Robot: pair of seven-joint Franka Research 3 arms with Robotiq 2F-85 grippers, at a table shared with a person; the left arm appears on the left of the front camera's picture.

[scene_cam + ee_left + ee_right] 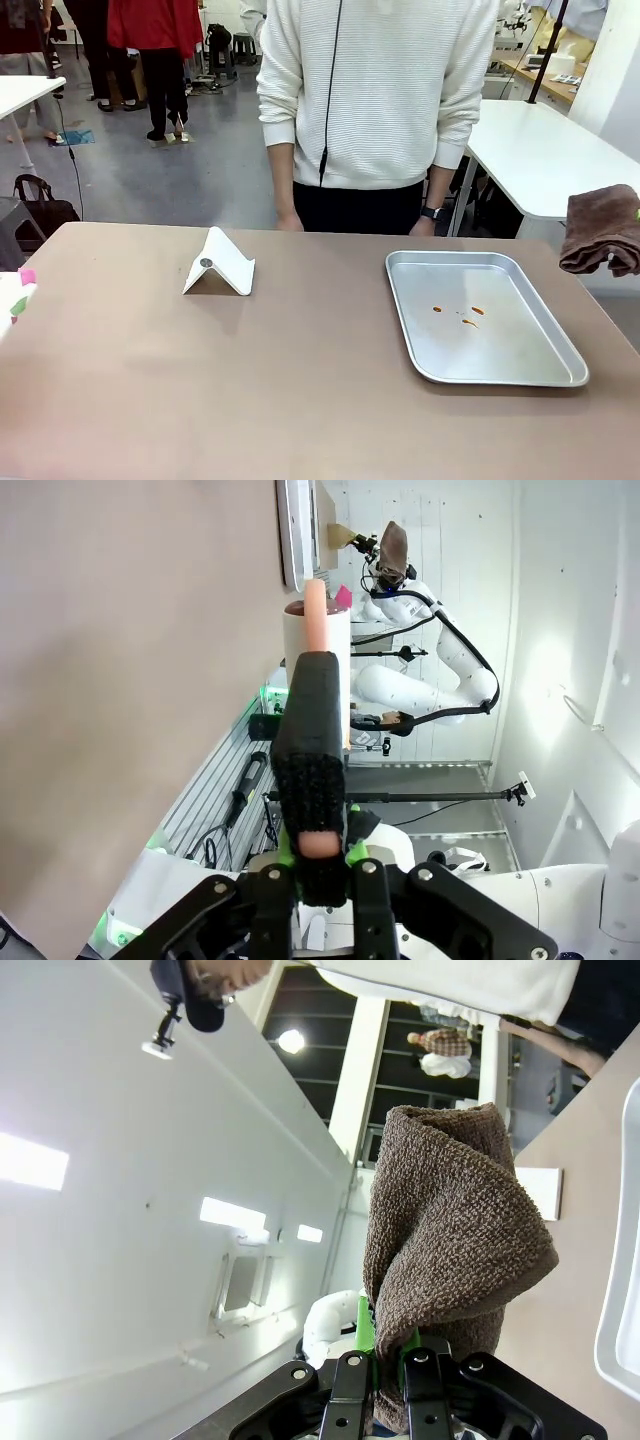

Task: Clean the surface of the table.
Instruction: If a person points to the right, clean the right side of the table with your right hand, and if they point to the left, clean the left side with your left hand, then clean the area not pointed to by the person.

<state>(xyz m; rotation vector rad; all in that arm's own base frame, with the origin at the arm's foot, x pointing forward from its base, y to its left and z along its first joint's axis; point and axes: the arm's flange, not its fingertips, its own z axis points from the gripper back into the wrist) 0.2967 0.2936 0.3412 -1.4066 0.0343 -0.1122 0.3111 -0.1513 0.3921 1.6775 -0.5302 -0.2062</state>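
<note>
The table (300, 390) spans the foreground, carrying a white folded stand (220, 265) and a stained tray (500, 382). A brown towel (450, 1230) is pinched in the right gripper (388, 1345) and a black-handled white cylindrical tool (310, 720) in the left gripper (318, 865). Risk: the stand is toppled if wiped into.
</note>
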